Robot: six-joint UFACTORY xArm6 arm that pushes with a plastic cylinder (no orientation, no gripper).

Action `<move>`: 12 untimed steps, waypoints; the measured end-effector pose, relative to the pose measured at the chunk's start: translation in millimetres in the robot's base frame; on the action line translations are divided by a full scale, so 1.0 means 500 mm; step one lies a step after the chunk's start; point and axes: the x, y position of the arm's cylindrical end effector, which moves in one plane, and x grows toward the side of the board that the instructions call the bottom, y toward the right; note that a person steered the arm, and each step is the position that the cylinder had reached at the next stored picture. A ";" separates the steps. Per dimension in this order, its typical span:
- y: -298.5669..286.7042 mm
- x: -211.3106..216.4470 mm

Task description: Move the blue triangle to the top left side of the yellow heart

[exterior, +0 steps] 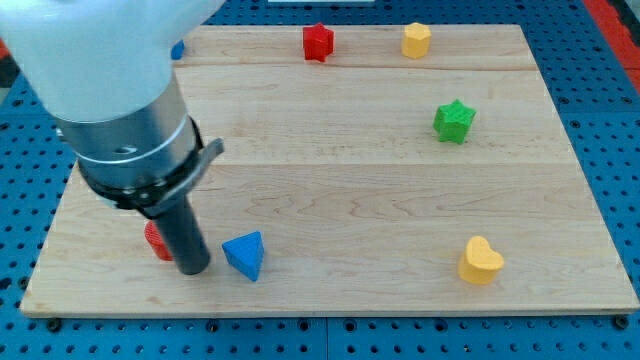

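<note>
The blue triangle (245,255) lies near the view's bottom left of the wooden board (330,170). The yellow heart (480,261) lies near the view's bottom right, far to the right of the triangle. My tip (193,268) rests on the board just left of the blue triangle, a small gap apart. A red block (156,241) is partly hidden behind the rod on its left.
A red block (318,42) and a yellow block (416,40) sit at the view's top. A green star (454,121) lies at the right. A blue block (178,50) peeks out behind the arm at the top left.
</note>
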 end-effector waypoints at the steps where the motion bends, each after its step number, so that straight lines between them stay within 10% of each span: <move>1: 0.077 -0.003; 3: 0.331 -0.014; 4: 0.235 -0.025; 8: 0.486 -0.115; 12: 0.177 -0.250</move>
